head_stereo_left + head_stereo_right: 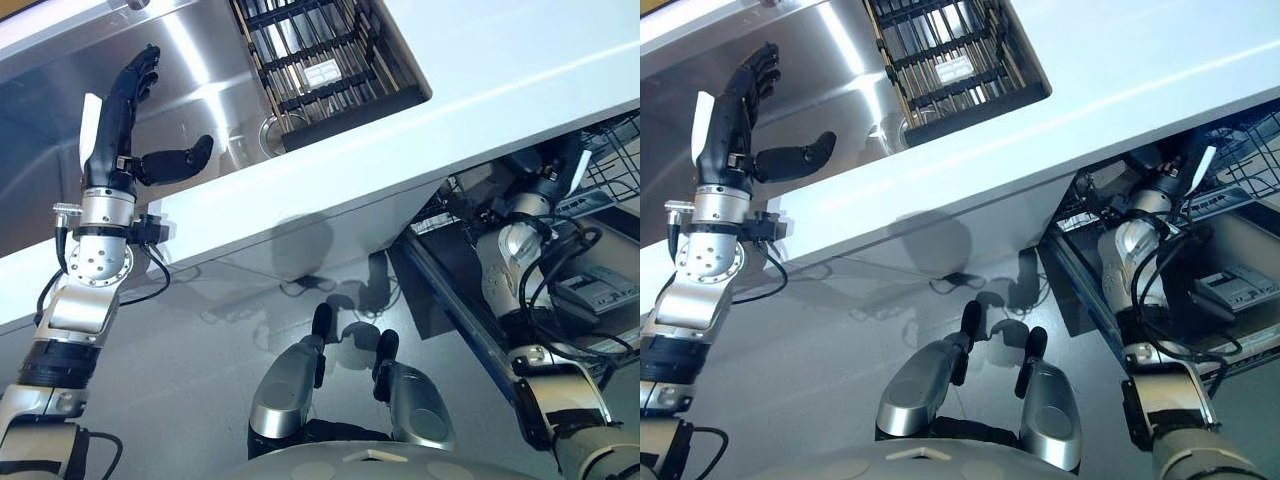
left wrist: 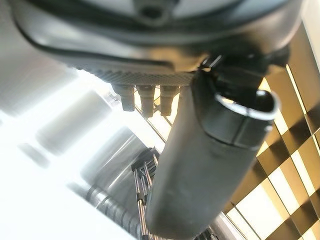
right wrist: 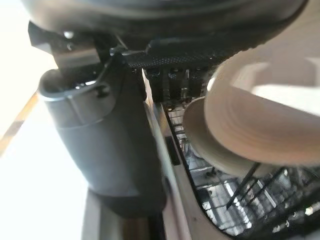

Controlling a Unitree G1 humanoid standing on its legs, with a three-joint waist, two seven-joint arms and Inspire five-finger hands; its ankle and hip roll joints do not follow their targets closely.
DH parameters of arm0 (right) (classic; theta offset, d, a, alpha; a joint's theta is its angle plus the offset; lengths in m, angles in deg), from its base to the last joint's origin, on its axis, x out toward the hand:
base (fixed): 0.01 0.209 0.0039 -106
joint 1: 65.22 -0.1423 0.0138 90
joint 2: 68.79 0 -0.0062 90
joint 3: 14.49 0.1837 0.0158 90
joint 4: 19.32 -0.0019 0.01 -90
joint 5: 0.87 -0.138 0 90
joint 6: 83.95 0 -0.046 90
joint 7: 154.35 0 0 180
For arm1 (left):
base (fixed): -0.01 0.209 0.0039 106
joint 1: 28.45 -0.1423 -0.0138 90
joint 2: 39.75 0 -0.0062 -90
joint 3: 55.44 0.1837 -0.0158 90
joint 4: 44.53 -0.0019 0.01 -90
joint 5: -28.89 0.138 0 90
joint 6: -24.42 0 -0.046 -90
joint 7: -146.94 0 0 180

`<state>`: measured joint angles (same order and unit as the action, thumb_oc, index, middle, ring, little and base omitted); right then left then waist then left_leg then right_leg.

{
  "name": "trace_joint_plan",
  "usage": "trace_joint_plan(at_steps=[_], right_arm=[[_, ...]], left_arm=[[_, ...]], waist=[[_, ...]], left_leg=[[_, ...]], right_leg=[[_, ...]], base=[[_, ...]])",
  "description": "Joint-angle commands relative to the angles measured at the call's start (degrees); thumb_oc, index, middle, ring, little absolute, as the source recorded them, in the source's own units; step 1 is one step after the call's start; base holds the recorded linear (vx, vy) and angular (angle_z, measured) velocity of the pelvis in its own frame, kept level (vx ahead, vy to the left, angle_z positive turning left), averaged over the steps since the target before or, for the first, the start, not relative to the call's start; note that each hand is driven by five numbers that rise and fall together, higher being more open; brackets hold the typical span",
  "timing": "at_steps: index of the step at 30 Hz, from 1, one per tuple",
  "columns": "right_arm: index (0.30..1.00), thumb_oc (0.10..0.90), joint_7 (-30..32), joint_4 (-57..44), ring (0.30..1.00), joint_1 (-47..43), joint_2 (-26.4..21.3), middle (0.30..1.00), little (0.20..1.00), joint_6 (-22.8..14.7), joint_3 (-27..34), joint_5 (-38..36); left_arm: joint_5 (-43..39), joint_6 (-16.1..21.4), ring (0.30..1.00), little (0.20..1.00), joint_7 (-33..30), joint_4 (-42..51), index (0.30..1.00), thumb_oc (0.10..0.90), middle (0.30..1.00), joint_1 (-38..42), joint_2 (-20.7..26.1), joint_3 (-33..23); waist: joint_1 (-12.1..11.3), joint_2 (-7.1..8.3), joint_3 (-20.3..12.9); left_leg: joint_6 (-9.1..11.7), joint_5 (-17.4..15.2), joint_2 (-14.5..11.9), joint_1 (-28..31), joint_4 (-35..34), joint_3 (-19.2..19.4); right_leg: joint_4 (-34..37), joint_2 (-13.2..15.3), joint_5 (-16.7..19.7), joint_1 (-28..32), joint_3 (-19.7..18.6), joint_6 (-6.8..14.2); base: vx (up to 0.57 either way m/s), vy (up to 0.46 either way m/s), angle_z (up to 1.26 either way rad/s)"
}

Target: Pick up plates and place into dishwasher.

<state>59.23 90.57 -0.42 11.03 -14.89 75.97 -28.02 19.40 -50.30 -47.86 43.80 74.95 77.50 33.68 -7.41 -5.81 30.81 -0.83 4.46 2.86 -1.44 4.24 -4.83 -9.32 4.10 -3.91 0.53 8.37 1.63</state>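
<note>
left robot hand (image 1: pixel 125 120) raised over the steel sink (image 1: pixel 215 75), fingers straight and thumb spread wide, holding nothing; a dark dish rack (image 1: pixel 320 55) sits in the far part of the basin. right robot hand (image 1: pixel 1168 178) reaches under the white surface (image 1: pixel 500 90) into the pulled-out dishwasher rack (image 1: pixel 1250 150). in the right wrist view a pale plate (image 3: pixel 260 125) stands on edge just beside that robot hand's fingers (image 3: pixel 175 82), low among the wire tines, its rim seeming to rest in the rack. a thin pale edge at the same hand in the right eye view is the white panel on its back, not this plate. whether the fingers are pinching the plate or merely lie alongside it cannot be told; contact is not visible.

judged risks: (1) if the plate is not yet seated between two tines, letting go could allow it to tip flat or slide against the wire, since it stands nearly upright and has little side support. (2) a withdrawal of the right robot hand along the rack could drag the rim with it, the fingers being so close. (3) the forearm passes tightly beneath the edge of the surface, so lifting before clearing it may strike the underside. (4) the left robot hand hovers near the sink wall; a careless swing could knock the dish rack.
</note>
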Motion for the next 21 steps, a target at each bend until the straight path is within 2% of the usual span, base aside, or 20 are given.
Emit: trace_joint_plan(at_steps=[1,7,13,16,21], right_arm=[[0.9,0.8,5.0,-2.9,0.9,5.8,-8.4,0.9,0.9,-5.6,9.9,2.5],[0.9,0.8,3.9,-0.5,0.9,10.5,-6.8,0.9,0.9,-6.7,12.2,-3.7],[0.9,0.8,3.6,3.4,0.9,10.8,-5.9,0.9,0.9,-7.0,12.7,-8.6],[0.9,0.8,3.5,5.7,0.9,10.5,-5.6,0.9,0.9,-6.6,13.0,-11.5],[0.9,0.8,-1.5,8.1,0.9,10.0,-5.7,0.9,0.9,-4.5,12.0,-14.2]], left_arm=[[2.8,2.5,0.9,0.9,-0.8,0.3,0.9,0.8,0.9,-6.0,-2.0,-4.1],[3.5,2.2,0.9,0.9,-0.6,0.4,0.9,0.8,0.9,-6.7,-2.6,-5.0],[3.2,1.8,0.9,0.9,-0.8,-0.2,0.9,0.8,0.9,-6.3,-2.2,-4.8],[3.0,1.9,0.9,0.9,-0.8,-0.8,0.9,0.8,0.9,-6.0,-2.0,-4.6],[2.7,1.8,0.9,0.9,-1.4,-1.1,0.9,0.8,0.9,-5.7,-1.5,-4.2]], waist=[[3.9,3.24,-6.2],[5.1,3.02,-6.7],[5.3,2.68,-6.6],[5.3,2.4,-6.5],[5.1,2.13,-5.9]], left_leg=[[-4.0,-9.5,4.4,0.7,3.3,1.9],[-4.0,-9.7,4.3,1.9,2.3,2.4],[-3.9,-9.7,4.2,1.8,2.5,2.8],[-3.7,-9.7,4.2,1.6,2.8,3.0],[-3.5,-9.8,4.3,0.7,3.7,3.3]], right_leg=[[-1.5,-2.9,-0.7,-2.8,-0.3,0.8],[-0.2,-3.4,-0.6,-1.8,-1.6,1.1],[0.3,-3.5,-0.6,-1.3,-1.8,1.0],[0.3,-3.5,-0.8,-1.2,-1.7,0.9],[0.0,-3.5,-1.0,-1.4,-1.2,0.7]], base=[[0.01,-0.023,-0.07],[0.01,-0.024,-0.12],[-0.01,-0.022,-0.11],[0.0,-0.027,-0.06],[0.0,0.0,0.0]])
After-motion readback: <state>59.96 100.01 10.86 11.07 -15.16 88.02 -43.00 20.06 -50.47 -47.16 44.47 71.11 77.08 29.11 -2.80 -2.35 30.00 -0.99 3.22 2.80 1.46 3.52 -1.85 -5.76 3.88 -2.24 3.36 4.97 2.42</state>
